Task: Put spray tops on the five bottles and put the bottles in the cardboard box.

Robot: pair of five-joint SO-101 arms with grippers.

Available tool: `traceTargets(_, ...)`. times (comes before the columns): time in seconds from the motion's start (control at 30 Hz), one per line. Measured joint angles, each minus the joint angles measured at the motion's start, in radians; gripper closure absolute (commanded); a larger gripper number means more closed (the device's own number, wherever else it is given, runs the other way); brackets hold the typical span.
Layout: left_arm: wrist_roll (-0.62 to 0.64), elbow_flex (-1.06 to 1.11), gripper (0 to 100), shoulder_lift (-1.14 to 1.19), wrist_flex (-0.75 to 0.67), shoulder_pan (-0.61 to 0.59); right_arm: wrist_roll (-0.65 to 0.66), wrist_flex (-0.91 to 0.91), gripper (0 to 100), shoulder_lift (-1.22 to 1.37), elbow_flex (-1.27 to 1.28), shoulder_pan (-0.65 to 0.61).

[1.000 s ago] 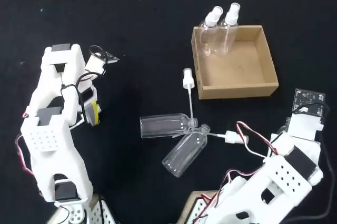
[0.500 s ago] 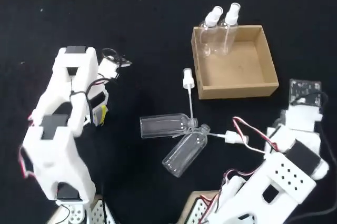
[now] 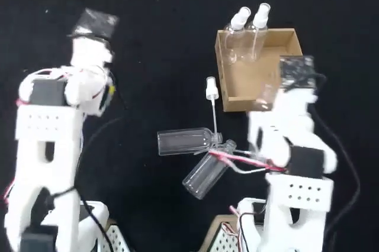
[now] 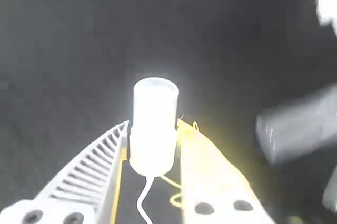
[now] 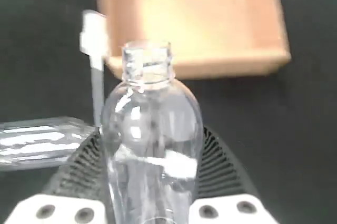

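Wrist views show clamped spray top (image 4: 154, 124) and bottle (image 5: 150, 129).

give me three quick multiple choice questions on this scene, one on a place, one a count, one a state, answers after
1. Where are the two bottles with spray tops?
A) in the cardboard box
B) flat on the table
C) in the left arm's fingers

2. How many bottles lie on the table?
A) one
B) two
C) four

3. The bottle in the right gripper is
A) capped
B) open at the neck, no top
C) lying in the box

Answers:
1 A, they lean at the box's far wall.
2 B, one lies next to another in front of the box.
3 B, the right wrist view shows its bare threaded neck.
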Motion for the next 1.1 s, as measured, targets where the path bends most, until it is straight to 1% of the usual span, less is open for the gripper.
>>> traceTargets(0.1,0.087,-0.091,97,-0.063,-0.071,0.002,-0.037,-0.071,98.8,0.000,0.000,-0.103)
traceTargets(0.17,0.152,-0.163,97,-0.080,-0.110,0.026,-0.051,-0.130,98.8,-0.005,0.017,-0.144)
traceTargets(0.27,0.232,-0.253,97,-0.081,-0.167,0.098,-0.084,-0.227,98.8,-0.078,0.112,-0.180)
traceTargets(0.37,0.276,-0.290,97,-0.084,-0.256,0.196,-0.091,-0.334,98.8,-0.207,0.255,-0.221)
traceTargets(0.47,0.284,-0.298,97,-0.084,-0.333,0.295,-0.094,-0.394,98.8,-0.359,0.388,-0.238)
traceTargets(0.57,0.293,-0.299,97,-0.084,-0.400,0.350,-0.094,-0.428,98.8,-0.476,0.474,-0.242)
traceTargets(0.77,0.298,-0.301,97,-0.087,-0.532,0.439,-0.100,-0.539,98.8,-0.552,0.583,-0.242)
traceTargets(0.9,0.298,-0.298,97,-0.087,-0.606,0.462,-0.100,-0.605,98.8,-0.560,0.623,-0.242)
traceTargets(1.1,0.298,-0.176,97,-0.098,-0.706,0.465,-0.100,-0.744,98.8,-0.560,0.692,-0.256)
